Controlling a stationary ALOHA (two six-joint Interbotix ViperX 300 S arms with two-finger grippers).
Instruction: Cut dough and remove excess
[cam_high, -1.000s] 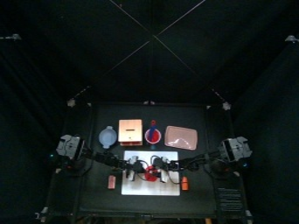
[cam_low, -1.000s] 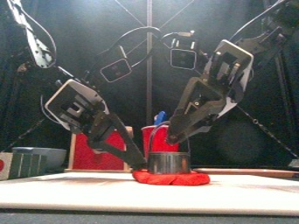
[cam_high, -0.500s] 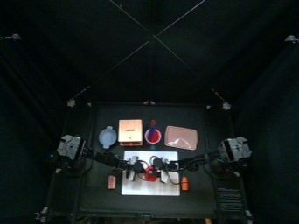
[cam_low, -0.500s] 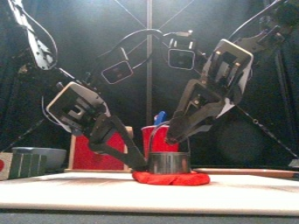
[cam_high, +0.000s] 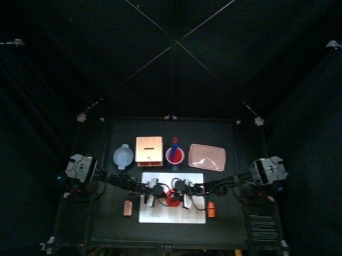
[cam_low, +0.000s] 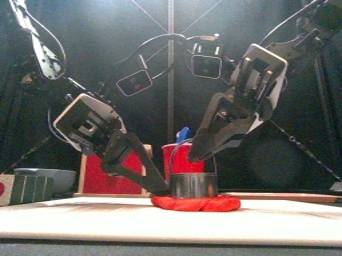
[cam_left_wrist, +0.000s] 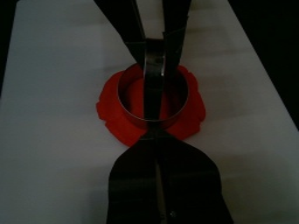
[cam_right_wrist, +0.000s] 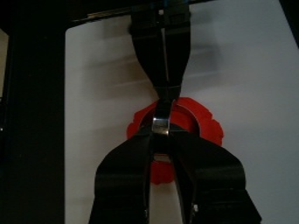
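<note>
Two arms: both grippers meet at one ring on the dough, from opposite sides
Dough: dough (cam_low: 197, 204), a flat red patch, lies near the middle of the white sheet (cam_low: 80, 214), which sits at the table's front edge
Ring: a metal ring cutter (cam_low: 193, 185) stands upright on the dough, with a red rim showing all round it in both wrist views
Left gripper: left gripper (cam_left_wrist: 159, 54) has its jaws nearly together, resting outside the ring's wall on its own side, at the excess dough
Right gripper: right gripper (cam_right_wrist: 163, 123) has its jaws at the ring's rim on the opposite side, nearly closed; whether they grip the wall cannot be told
Key relation: the ring sits directly between the two grippers, the excess dough lying just outside the ring wall and below the jaw tips; neither arm is clearly nearer
Judgement: the cut looks pressed in, and the excess still surrounds the ring, so peeling it off appears to be what is left
Behind: dishes (cam_high: 177, 153) stand along the table's back edge, just behind the sheet
</note>
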